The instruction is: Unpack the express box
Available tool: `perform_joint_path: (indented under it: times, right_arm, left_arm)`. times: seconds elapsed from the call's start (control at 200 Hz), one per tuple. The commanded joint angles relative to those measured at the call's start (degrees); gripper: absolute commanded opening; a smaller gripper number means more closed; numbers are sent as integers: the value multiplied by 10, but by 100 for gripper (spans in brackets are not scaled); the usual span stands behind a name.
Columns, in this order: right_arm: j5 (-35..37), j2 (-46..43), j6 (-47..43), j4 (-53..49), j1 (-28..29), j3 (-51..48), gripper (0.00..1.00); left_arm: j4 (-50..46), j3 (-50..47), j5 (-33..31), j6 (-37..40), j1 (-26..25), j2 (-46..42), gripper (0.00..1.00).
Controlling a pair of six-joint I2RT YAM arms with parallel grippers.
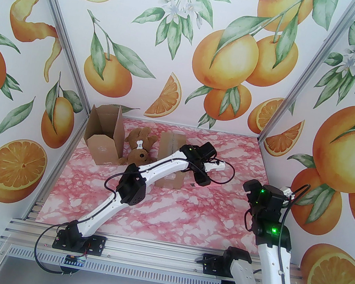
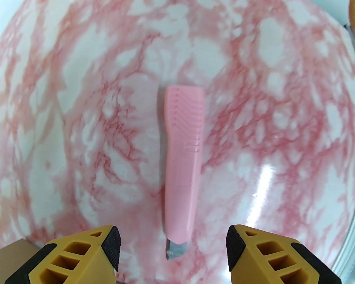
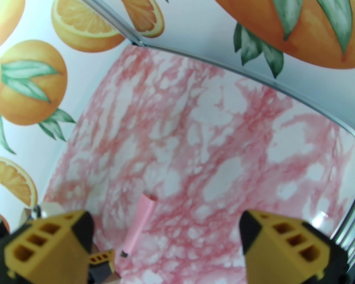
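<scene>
A closed, taped cardboard express box (image 1: 172,147) lies flat mid-table, partly under my left arm. A pink utility knife (image 2: 183,163) lies on the pink marble table just right of the box, its short blade (image 2: 175,251) pointing at my left gripper (image 2: 173,249). That gripper hovers over the knife's blade end, open, with a yellow finger on either side and nothing between the pads. My right gripper (image 3: 166,238) hangs open and empty above the table's right side. In its view the knife (image 3: 138,224) lies ahead and to the left.
An opened cardboard box (image 1: 103,139) stands upright at the back left. A brown teddy bear (image 1: 138,150) lies between it and the closed box. Printed walls and metal posts (image 1: 277,110) bound the table (image 1: 185,219).
</scene>
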Motion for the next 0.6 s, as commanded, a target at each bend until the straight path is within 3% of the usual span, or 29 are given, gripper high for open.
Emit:
perform_joint_path:
  times: [0.0,0.38,0.595]
  right_arm:
    - [2,-9,-7,-22,-5,-5,92]
    - [-14,-35,-11,-23,-5,4,91]
    - [-25,-45,-12,-27,-5,2,90]
  left_arm:
    - [12,31,-14,15,-17,17,67]
    - [64,31,-75,-6,-29,88,72]
    - [67,31,-70,-10,-27,113,77]
